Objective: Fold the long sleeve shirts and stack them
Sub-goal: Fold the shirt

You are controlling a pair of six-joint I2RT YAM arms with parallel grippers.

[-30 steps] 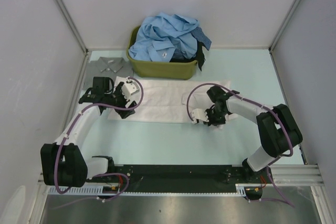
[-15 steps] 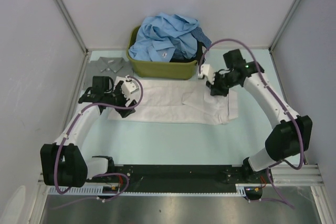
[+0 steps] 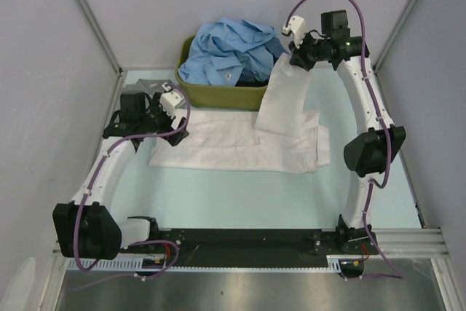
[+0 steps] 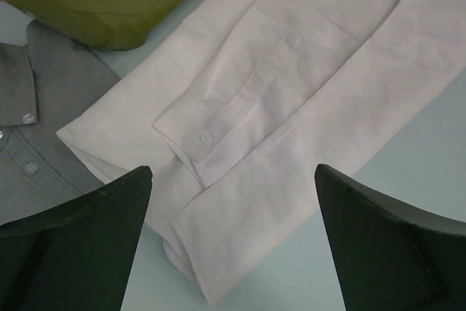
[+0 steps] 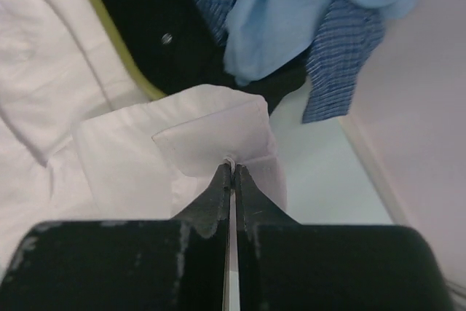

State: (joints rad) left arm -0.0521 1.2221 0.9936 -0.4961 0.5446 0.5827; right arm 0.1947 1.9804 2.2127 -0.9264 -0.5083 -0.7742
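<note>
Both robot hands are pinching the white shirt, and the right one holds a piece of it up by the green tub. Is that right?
Not quite. Only the right hand pinches the white shirt, holding a piece up by the green tub. The left hand is wide open, gripping nothing, as the left wrist view shows.

The spread shirt [image 3: 218,152] lies before the tub [image 3: 218,97].

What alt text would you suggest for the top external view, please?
The right gripper, shut on a sleeve of the white shirt, holds it raised beside the olive-green tub heaped with blue shirts. The left gripper hangs open over the shirt's left end.
</note>
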